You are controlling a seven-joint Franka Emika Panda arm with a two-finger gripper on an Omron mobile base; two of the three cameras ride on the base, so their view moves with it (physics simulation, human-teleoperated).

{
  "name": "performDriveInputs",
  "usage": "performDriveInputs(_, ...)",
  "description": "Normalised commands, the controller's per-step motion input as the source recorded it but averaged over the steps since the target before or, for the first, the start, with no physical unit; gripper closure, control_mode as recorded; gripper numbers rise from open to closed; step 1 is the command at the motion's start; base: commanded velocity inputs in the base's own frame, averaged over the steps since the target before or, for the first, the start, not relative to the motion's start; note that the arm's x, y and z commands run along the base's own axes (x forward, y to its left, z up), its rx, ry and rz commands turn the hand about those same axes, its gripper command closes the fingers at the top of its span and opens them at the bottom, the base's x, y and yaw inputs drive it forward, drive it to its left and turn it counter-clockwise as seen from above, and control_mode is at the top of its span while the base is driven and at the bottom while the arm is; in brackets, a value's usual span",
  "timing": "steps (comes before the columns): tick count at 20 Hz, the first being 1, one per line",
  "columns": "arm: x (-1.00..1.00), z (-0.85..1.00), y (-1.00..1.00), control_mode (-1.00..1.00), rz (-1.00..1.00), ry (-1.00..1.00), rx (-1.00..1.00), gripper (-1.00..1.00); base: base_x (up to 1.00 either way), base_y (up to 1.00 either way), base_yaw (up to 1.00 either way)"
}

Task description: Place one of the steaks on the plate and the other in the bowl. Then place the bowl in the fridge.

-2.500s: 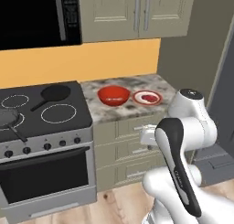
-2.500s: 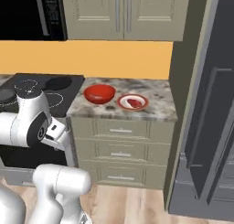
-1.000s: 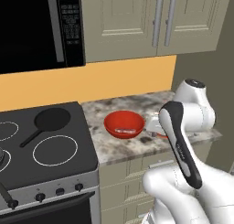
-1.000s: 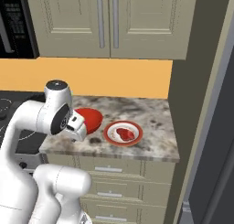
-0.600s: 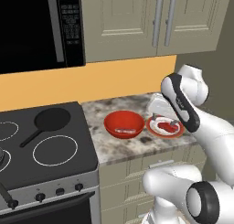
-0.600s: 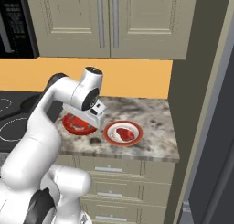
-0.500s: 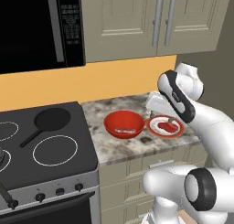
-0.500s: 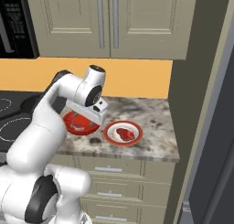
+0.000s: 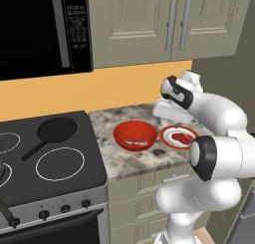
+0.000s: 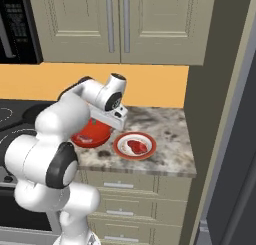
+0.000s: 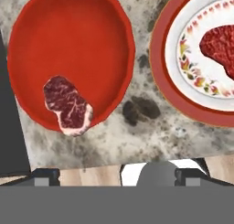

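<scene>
Fridge [image 10: 227, 139], the tall grey appliance at the far right, stood well apart from everything else, past the right end of the speckled stone counter [image 10: 170, 144]; by my judgement both steaks were already placed and what remained was carrying the bowl there.

On that counter the glossy all-red round bowl [image 9: 134, 135] sat to the left, just beside the black stovetop [image 9: 45, 158], and the small round plate with a white centre and red rim [image 9: 178, 137] sat just to its right, the two near each other but with bare stone between them.

Over both hovered the white arm's pincer [image 9: 167, 111], its fingers spread wide and holding nothing. It hung above the gap between the two dishes, looking straight down. From it the bowl lay down and to the left, the plate down and to the right. In the hand view the bowl's nearest rim [image 11: 130, 49] lay just right of the centre line, so I judged a short shift right and a descent would bring the fingers astride that rim.

Inside the bowl the paler marbled steak with white fat edges [image 11: 68, 104] lay low against one side wall, away from the rim section facing the plate. The bright red steak [image 11: 221, 47] lay on the plate's white centre.
</scene>
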Motion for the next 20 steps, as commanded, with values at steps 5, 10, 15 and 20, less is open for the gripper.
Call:
performDriveInputs(5,0.43,-0.61,0.00,-1.00,0.05,-0.16,0.00,-1.00,0.00,0.00,0.00)
performDriveInputs(10,0.57,-0.32,0.00,-1.00,0.04,-0.09,0.00,-1.00,0.00,0.00,0.00)
performDriveInputs(15,0.51,-0.34,0.00,-1.00,0.04,-0.06,0.00,-1.00,0.00,0.00,0.00)
performDriveInputs(20,0.31,-0.21,0.13,-1.00,0.05,0.03,0.00,-1.00,0.00,0.00,0.00)
